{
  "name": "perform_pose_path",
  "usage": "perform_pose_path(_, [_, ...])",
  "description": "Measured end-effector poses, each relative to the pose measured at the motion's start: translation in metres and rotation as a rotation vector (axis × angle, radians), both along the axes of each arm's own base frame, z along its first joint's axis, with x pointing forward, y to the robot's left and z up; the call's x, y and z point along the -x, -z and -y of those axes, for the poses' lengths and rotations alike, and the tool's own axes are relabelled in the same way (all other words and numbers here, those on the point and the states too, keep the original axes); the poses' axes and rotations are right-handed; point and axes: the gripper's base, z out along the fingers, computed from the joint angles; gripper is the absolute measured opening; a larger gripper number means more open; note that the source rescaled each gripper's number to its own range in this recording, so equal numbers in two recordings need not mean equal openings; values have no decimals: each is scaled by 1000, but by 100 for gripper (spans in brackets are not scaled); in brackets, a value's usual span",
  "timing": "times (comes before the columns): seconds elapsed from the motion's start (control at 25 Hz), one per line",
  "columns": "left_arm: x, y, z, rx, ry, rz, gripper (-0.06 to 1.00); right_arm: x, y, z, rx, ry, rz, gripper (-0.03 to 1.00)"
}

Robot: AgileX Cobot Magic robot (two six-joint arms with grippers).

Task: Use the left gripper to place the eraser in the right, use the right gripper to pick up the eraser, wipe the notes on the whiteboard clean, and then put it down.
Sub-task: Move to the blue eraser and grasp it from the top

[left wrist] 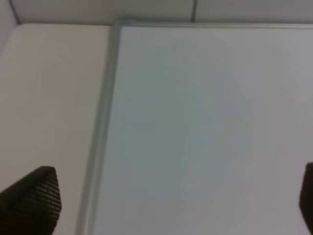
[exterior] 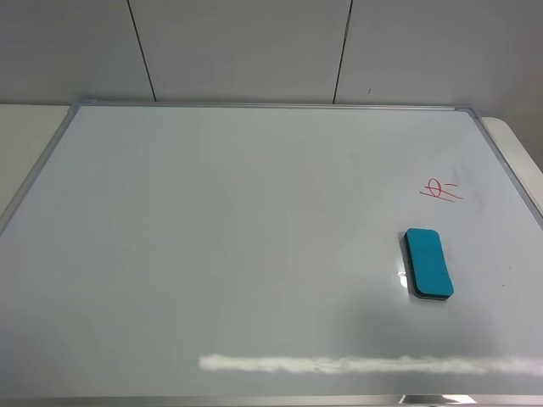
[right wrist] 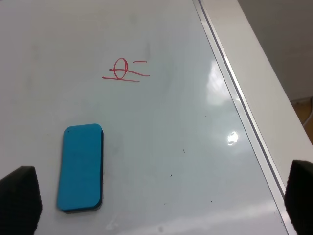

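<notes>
The teal-blue eraser (exterior: 428, 263) lies flat on the right part of the whiteboard (exterior: 237, 237), nothing holding it. It also shows in the right wrist view (right wrist: 80, 167). The red notes (exterior: 439, 190) sit on the board just beyond the eraser, apart from it, and show in the right wrist view (right wrist: 124, 70). Neither arm shows in the exterior view. The left gripper (left wrist: 171, 196) is open and empty over the board's far left corner. The right gripper (right wrist: 161, 198) is open and empty, above the board near the eraser and the right frame.
The board's silver frame (right wrist: 239, 98) runs along the right, with a cream table edge (right wrist: 274, 83) beyond it. A cream table surface (left wrist: 49, 98) lies left of the board's left frame (left wrist: 100, 132). A grey panelled wall (exterior: 254, 47) stands behind.
</notes>
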Motion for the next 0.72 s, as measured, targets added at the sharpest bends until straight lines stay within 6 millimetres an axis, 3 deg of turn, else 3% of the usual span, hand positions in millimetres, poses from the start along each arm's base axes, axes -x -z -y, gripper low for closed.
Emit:
perform_pose_path(0.2, [22, 27, -1, -112, 77, 52, 100, 0, 0, 0, 0, 0, 0, 100])
perform_pose_path(0.52, [3, 63, 12, -67, 181, -50, 100, 0, 0, 0, 0, 0, 0, 100])
perform_pose_path(0.72, [3, 64, 13, -62, 187, -51, 100, 0, 0, 0, 0, 0, 0, 100])
